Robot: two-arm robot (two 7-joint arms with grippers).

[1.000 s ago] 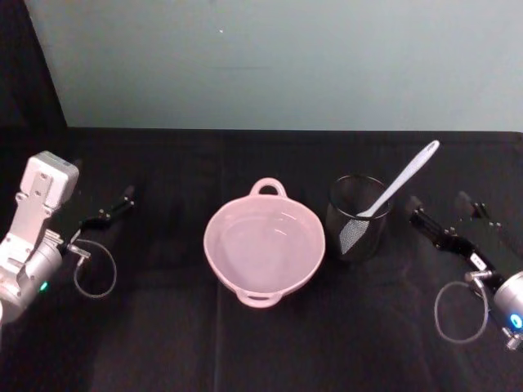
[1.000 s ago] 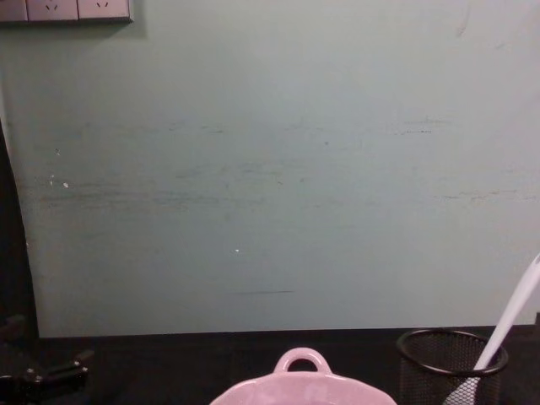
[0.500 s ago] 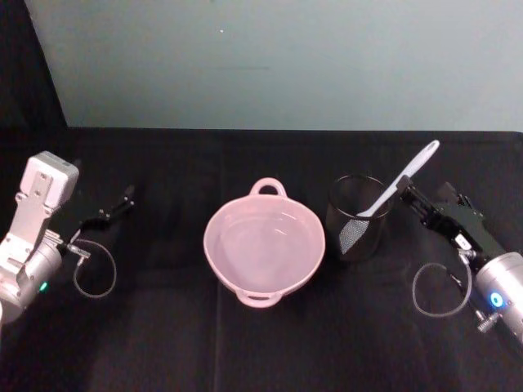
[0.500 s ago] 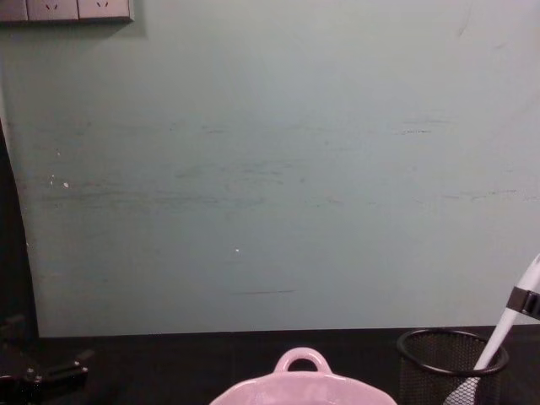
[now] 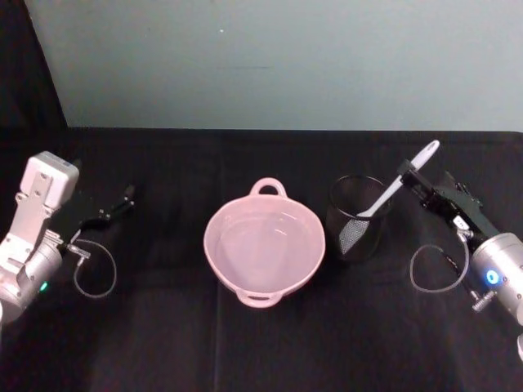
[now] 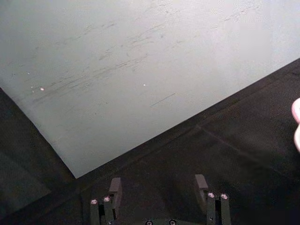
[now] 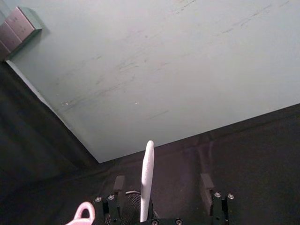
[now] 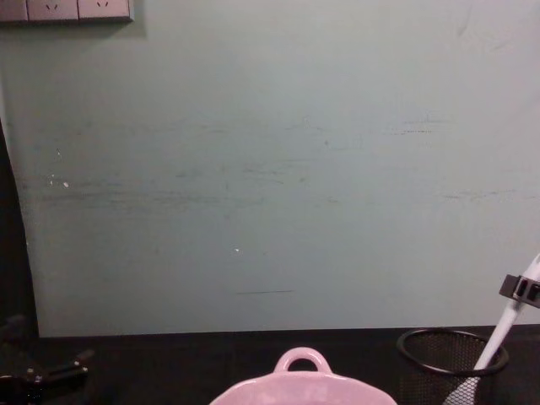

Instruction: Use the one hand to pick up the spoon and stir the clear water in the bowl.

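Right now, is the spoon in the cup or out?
In. The spoon leans in the mesh cup, scoop down, handle between the right gripper's open fingers; left gripper idles far left.

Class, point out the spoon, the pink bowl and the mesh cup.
spoon (image 5: 389,193): head view, middle of its handle.
pink bowl (image 5: 214,245): head view, inner wall on its left side.
mesh cup (image 5: 369,233): head view, front of its wire wall.

A scuffed pale green wall (image 8: 270,169) rises behind the black-covered table (image 5: 163,327).
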